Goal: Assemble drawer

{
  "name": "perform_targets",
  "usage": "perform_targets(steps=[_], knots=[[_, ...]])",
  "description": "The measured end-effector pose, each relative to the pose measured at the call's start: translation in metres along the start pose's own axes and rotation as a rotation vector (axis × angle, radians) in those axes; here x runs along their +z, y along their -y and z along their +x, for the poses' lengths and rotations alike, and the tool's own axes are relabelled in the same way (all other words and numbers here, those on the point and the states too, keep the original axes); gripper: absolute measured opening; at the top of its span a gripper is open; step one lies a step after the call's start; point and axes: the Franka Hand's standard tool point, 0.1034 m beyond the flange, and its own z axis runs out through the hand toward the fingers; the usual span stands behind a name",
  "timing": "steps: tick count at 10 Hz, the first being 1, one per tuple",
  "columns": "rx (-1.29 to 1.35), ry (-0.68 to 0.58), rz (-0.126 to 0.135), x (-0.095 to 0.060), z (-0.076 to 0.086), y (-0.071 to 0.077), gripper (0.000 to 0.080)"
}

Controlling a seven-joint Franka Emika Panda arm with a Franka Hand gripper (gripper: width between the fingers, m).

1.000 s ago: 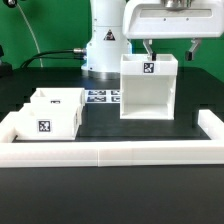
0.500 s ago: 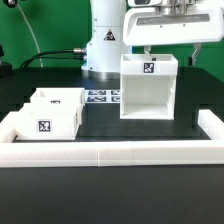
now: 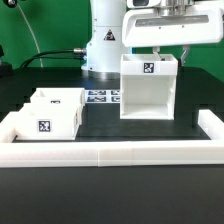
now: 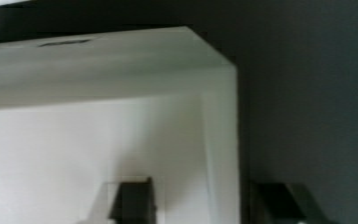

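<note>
White boxy housing [image 3: 148, 95] sits under the tool [image 3: 170, 52], fingers parted astride one wall.

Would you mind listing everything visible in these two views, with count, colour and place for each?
housing: one, white, tagged, upright on the table toward the exterior view's right.
nearer tray: one, white, tagged, in the rim's corner at the exterior view's left.
farther tray: one, white, right behind the nearer tray.
marker board: one, white with black tags, flat between the trays and the housing.
table: one, black.
rim: one, white, low, edging the table.
cables: two, black, at the back on the exterior view's left.
robot base: one, white, behind the marker board.
gripper: one, dark fingers, open, astride the housing's top edge.
</note>
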Motion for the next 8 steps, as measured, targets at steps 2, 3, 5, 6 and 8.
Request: perform_targets(steps=[2,3,5,6,8], knots=[[0.0,-0.001,0.0,-0.0001,0.0002,0.0,0.0078],[0.0,-0.001,0.0,-0.0002,0.0003,0.0001,0.0036],[0.0,-0.001,0.0,-0.0002,0.0003,0.0001,0.0036],[0.0,-0.001,0.0,-0.0002,0.0003,0.0001,0.0036],[-0.001,-0.001,0.0,-0.0002,0.0003,0.0,0.0037]])
